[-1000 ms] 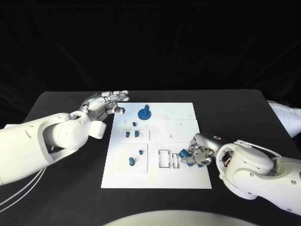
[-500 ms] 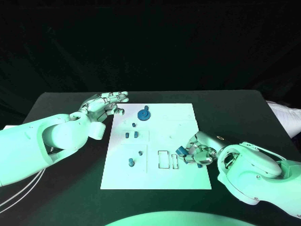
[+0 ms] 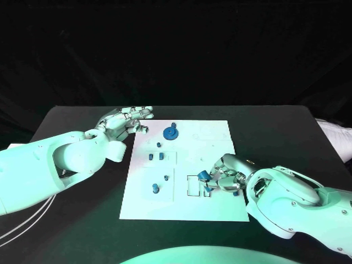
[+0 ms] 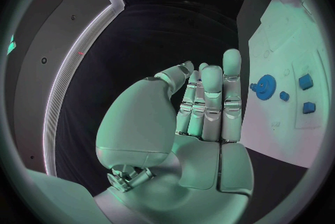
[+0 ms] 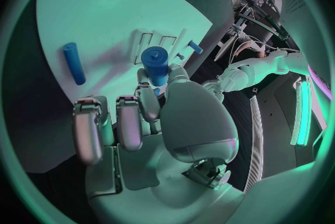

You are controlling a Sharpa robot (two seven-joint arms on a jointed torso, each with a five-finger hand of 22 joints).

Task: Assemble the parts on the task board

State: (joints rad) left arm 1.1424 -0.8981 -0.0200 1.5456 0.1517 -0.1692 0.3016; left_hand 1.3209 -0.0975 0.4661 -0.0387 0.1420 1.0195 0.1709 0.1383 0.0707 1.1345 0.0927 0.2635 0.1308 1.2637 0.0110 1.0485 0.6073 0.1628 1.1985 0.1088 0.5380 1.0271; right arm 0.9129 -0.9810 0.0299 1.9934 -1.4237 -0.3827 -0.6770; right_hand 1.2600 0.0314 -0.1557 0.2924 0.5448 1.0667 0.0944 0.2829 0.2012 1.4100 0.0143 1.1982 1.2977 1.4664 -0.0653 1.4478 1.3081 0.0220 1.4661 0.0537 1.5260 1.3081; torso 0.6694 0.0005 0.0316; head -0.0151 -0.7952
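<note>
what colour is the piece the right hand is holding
Blue; the part pinched by the right hand shows best in the right wrist view.

no readable text, labels, brands or numbers anywhere; faint marks on the white board (image 3: pixel 215 137) illegible

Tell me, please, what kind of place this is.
Probably a robot lab or test bench: a black table before dark curtains, a white task board with small blue parts, and the right hand holding one part over the board.
</note>
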